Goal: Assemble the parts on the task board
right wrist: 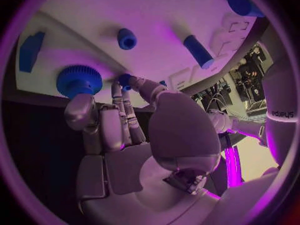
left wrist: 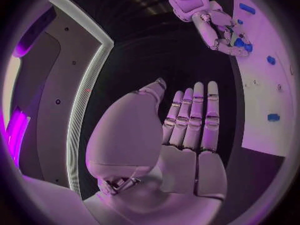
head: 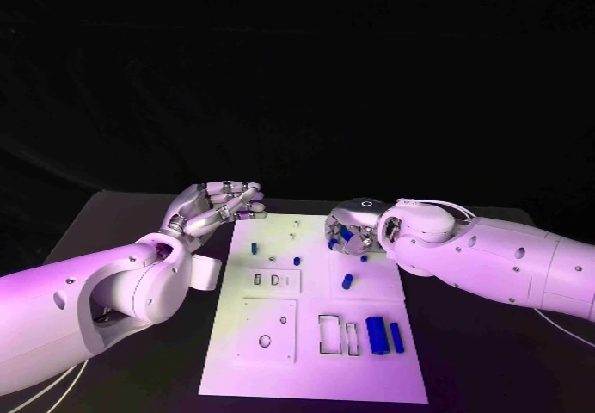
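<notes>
Right hand [head: 353, 231], at frame centre over the flat white task board [head: 372, 383], pinches a small blue cylindrical part [right wrist: 125, 80]; left hand [head: 217, 206] fingers [left wrist: 194, 115] extended, holding nothing.

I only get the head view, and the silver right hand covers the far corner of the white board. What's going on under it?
Observer: In the right wrist view, the silver right hand pinches a small blue part between thumb and a fingertip.
Operator: Anything beside it?
Observer: A round blue ridged knob stands on the white task board, close by those fingertips.
Operator: And the left palm?
Observer: The left wrist view shows the silver left hand holding nothing, its fingers straight.
</notes>
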You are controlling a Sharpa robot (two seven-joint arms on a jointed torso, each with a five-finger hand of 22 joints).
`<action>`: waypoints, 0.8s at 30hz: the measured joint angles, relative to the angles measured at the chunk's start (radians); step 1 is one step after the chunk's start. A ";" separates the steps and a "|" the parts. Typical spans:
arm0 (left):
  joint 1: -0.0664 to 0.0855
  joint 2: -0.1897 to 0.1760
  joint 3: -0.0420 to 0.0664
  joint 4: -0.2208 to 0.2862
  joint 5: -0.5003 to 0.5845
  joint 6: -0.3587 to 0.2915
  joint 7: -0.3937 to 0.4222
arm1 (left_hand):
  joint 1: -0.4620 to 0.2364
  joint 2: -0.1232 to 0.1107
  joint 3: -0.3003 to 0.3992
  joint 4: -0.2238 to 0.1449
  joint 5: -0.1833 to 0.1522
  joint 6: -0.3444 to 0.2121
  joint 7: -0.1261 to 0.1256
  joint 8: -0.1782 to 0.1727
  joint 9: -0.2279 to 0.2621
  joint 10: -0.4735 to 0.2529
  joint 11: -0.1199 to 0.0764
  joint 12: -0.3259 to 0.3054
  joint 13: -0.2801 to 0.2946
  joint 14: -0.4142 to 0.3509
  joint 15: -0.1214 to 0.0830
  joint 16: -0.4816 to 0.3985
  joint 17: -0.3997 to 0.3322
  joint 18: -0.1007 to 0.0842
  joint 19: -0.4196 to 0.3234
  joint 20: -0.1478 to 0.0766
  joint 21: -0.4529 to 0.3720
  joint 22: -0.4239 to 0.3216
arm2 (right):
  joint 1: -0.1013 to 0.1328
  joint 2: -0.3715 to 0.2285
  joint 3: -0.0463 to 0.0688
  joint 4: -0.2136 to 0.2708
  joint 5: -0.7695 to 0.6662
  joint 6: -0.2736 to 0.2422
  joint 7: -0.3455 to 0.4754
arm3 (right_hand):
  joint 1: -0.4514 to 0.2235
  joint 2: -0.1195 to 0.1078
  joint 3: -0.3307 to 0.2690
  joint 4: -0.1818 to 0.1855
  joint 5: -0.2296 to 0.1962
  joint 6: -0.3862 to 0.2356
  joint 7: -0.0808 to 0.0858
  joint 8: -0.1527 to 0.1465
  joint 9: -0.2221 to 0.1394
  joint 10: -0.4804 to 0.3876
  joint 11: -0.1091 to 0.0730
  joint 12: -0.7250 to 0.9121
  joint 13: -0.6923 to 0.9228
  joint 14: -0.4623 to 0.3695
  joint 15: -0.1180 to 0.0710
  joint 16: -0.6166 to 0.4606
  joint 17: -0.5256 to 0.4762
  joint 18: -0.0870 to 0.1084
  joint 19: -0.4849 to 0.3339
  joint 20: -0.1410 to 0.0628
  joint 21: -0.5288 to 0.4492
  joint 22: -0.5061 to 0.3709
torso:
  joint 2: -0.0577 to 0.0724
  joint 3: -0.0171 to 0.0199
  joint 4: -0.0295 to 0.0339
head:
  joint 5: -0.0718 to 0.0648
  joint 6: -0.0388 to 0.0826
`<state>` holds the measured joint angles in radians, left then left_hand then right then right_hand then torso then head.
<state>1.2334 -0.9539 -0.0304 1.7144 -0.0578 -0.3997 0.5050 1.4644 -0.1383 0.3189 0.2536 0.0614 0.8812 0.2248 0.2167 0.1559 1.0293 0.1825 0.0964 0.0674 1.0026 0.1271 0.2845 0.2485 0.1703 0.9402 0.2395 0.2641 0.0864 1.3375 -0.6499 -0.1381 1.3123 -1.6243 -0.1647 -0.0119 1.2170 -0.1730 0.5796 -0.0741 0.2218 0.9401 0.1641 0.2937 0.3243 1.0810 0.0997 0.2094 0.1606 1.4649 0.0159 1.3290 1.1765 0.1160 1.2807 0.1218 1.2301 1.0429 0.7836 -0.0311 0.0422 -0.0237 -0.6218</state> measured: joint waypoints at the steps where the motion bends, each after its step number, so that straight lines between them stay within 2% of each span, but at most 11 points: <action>1: 0.000 0.000 0.000 0.000 0.000 0.000 -0.001 | 0.000 0.000 0.000 0.000 0.000 0.000 0.000 0.000 0.000 0.000 0.000 0.000 0.000 0.000 0.000 0.000 0.001 0.000 0.000 0.000 0.000 0.000 | 0.000 0.000 0.000 0.000 -0.002 -0.001 -0.002 | 0.005 0.005 0.010 -0.003 -0.008 0.007 0.000 0.000 0.002 0.006 -0.002 0.000 0.000 0.000 0.000 0.004 0.002 0.000 0.000 0.000 0.004 0.005 | 0.000 -0.0001 0.0001 | 0.000 0.000; 7: 0.000 0.000 0.000 -0.001 0.002 0.001 -0.005 | 0.000 0.000 0.000 0.000 0.000 0.000 0.000 0.000 0.000 0.000 0.000 0.000 0.000 0.000 0.000 -0.004 0.001 0.000 0.000 0.000 0.000 -0.001 | -0.001 0.001 0.000 -0.003 -0.016 -0.014 -0.013 | 0.027 0.027 0.056 -0.018 -0.068 0.033 -0.010 0.016 0.012 0.037 -0.010 0.010 -0.004 0.000 0.000 0.017 0.012 0.000 0.009 -0.009 0.033 0.045 | 0.001 -0.0001 0.0000 | 0.001 -0.002; 9: 0.000 0.000 0.000 -0.001 0.002 0.002 -0.006 | 0.000 0.000 0.000 0.000 0.000 0.000 0.000 0.000 0.000 0.000 0.000 0.000 0.000 0.000 0.000 -0.004 0.001 0.000 0.000 0.000 0.000 -0.001 | -0.002 0.002 0.000 -0.004 -0.021 -0.021 -0.017 | 0.032 0.032 0.067 -0.024 -0.089 0.041 -0.013 0.021 0.017 0.045 -0.016 0.016 -0.004 0.001 -0.006 0.023 0.017 0.000 0.019 -0.013 0.044 0.062 | 0.002 0.0000 0.0000 | 0.002 -0.002; 10: 0.000 0.000 0.000 -0.001 0.002 0.003 -0.007 | 0.000 0.000 0.000 0.000 0.000 0.000 0.000 0.000 0.000 0.000 0.000 0.000 0.000 0.000 0.000 -0.004 0.001 0.000 0.000 0.000 0.000 -0.001 | -0.002 0.002 0.000 -0.004 -0.023 -0.026 -0.019 | 0.033 0.033 0.070 -0.025 -0.090 0.044 -0.015 0.024 0.019 0.049 -0.016 0.017 -0.004 0.000 -0.007 0.024 0.019 -0.010 0.020 -0.012 0.046 0.067 | 0.002 -0.0001 0.0000 | 0.002 -0.003; 11: 0.000 0.000 0.000 -0.002 0.002 0.004 -0.008 | 0.000 0.000 0.000 0.000 0.000 0.000 0.000 0.000 0.000 0.000 0.000 0.000 0.000 0.000 0.000 -0.004 0.002 0.000 0.000 0.000 0.000 -0.001 | -0.003 0.003 0.000 -0.004 -0.025 -0.029 -0.021 | 0.035 0.035 0.072 -0.027 -0.092 0.048 -0.016 0.027 0.021 0.052 -0.013 0.020 -0.004 0.000 -0.007 0.024 0.019 -0.011 0.020 -0.012 0.050 0.072 | 0.002 0.0000 0.0000 | 0.002 -0.004; 20: 0.000 0.000 0.000 -0.004 0.004 0.011 -0.014 | 0.000 0.000 0.000 0.000 0.000 -0.001 0.000 0.000 0.000 0.000 0.000 0.000 0.000 0.000 0.000 -0.004 0.002 0.000 0.000 0.000 0.000 -0.001 | -0.006 0.003 0.000 0.001 -0.043 -0.073 -0.035 | 0.045 0.045 0.077 -0.032 -0.099 0.058 -0.022 0.035 0.031 0.056 -0.011 0.024 0.002 0.000 -0.015 0.033 0.026 -0.014 0.030 -0.016 0.068 0.100 | 0.002 0.0000 0.0000 | 0.005 -0.005; 24: 0.000 0.001 0.000 -0.006 0.004 0.015 -0.017 | 0.000 0.000 0.003 -0.003 0.000 -0.006 -0.002 0.000 0.000 0.000 0.000 0.000 0.000 0.000 0.000 -0.004 0.002 0.000 0.000 0.000 0.000 -0.002 | -0.007 -0.004 0.001 0.018 -0.047 -0.107 -0.039 | 0.045 0.045 0.077 -0.032 -0.092 0.061 -0.019 0.039 0.037 0.056 -0.011 0.028 0.002 0.000 -0.015 0.034 0.030 -0.016 0.034 -0.020 0.068 0.105 | 0.002 0.0000 -0.0005 | 0.007 -0.001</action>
<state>1.2335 -0.9533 -0.0304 1.7086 -0.0539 -0.3848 0.4882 1.4644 -0.1382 0.3217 0.2508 0.0614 0.8755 0.2231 0.2168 0.1558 1.0294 0.1824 0.0964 0.0674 1.0026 0.1271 0.2806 0.2504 0.1703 0.9401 0.2395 0.2641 0.0845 1.3307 -0.6537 -0.1368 1.3303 -1.6715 -0.2720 -0.0507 1.2625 -0.1278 0.6567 -0.1063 0.1302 1.0012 0.1455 0.3324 0.3609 1.1371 0.0888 0.2377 0.1630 1.4648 0.0014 1.3632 1.2065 0.1002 1.3145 0.1021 1.2983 1.1478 0.7857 -0.0311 0.0417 -0.0169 -0.6230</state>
